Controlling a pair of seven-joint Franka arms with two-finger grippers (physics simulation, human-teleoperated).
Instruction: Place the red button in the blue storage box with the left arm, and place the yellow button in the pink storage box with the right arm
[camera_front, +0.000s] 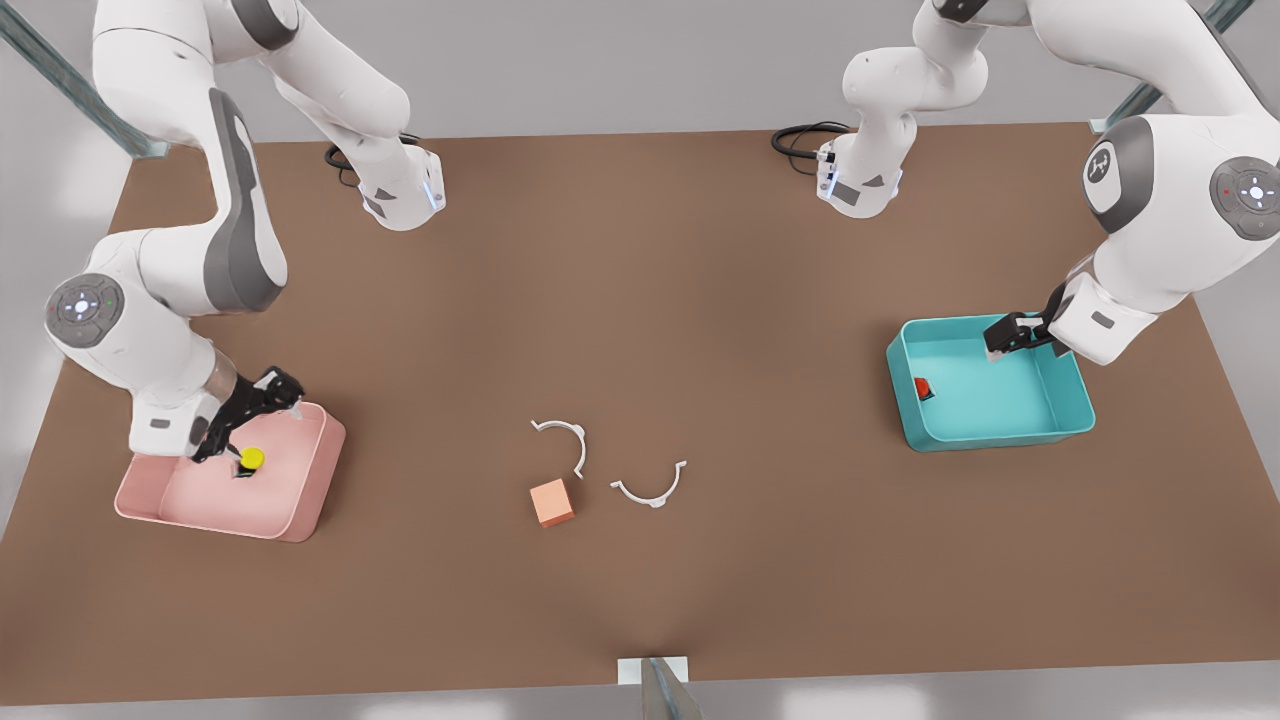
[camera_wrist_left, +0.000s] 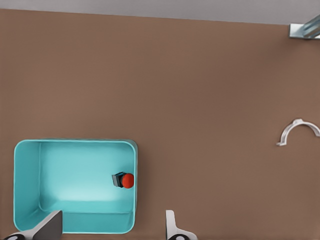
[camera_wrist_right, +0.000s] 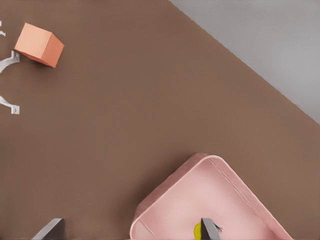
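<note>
Far from me in the front view sits the small orange-pink cube (camera_front: 552, 502), with two white curved clips (camera_front: 562, 441) just beside it on the brown counter (camera_front: 640, 300); I leave those alone.

The tiny red-capped button (camera_front: 922, 388) lies tipped inside the teal-blue plastic tub (camera_front: 1070, 412), close against one wall. My left claw (camera_front: 1010, 335) hangs above the tub, fingers spread and empty. The yellow-capped button (camera_front: 251, 459) rests inside the pale pink plastic tub (camera_front: 318, 480), and my right claw (camera_front: 245, 420) hovers over it with its fingers apart, one finger (camera_wrist_right: 209, 230) beside the cap. I judge both placements done. Each tub sits near a counter edge, so straight up looks the freest way out.
</note>
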